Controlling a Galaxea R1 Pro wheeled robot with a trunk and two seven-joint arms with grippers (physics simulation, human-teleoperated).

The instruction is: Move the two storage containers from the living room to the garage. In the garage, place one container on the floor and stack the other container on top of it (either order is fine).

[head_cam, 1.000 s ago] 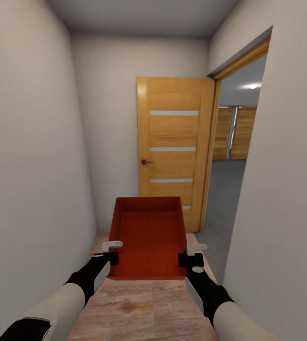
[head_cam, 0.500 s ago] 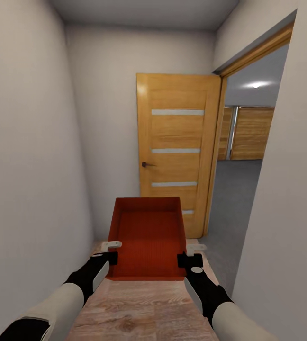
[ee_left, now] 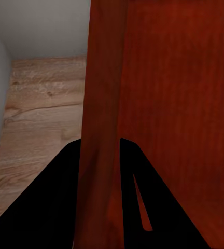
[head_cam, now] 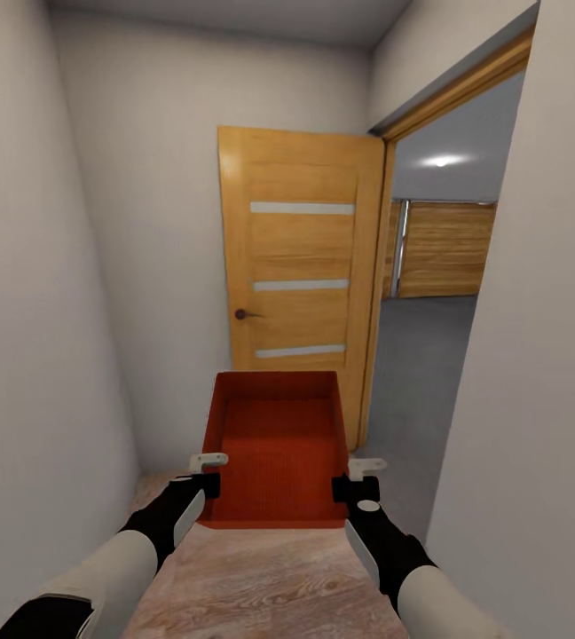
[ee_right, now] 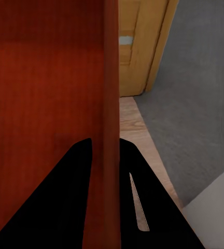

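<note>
Between both pincers (head_cam: 206, 472) (head_cam: 358, 477), each clamped on a side wall: empty red-orange storage container (head_cam: 274, 448).

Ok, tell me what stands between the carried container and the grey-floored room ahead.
Nothing visible blocks the doorway. The storage container, gripped by the left gripper and right gripper, faces the open orange door swung against the end wall. The opening lies ahead to the right, so the white wall corner is the tight spot.

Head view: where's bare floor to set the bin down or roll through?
Free: grey concrete floor through the doorway, between the open orange door and the right wall. Wood planks beneath the arms are bare but narrow. Crowded: the hallway end, closed by wall and door. Both pincers, left and right, grip the storage container.
</note>
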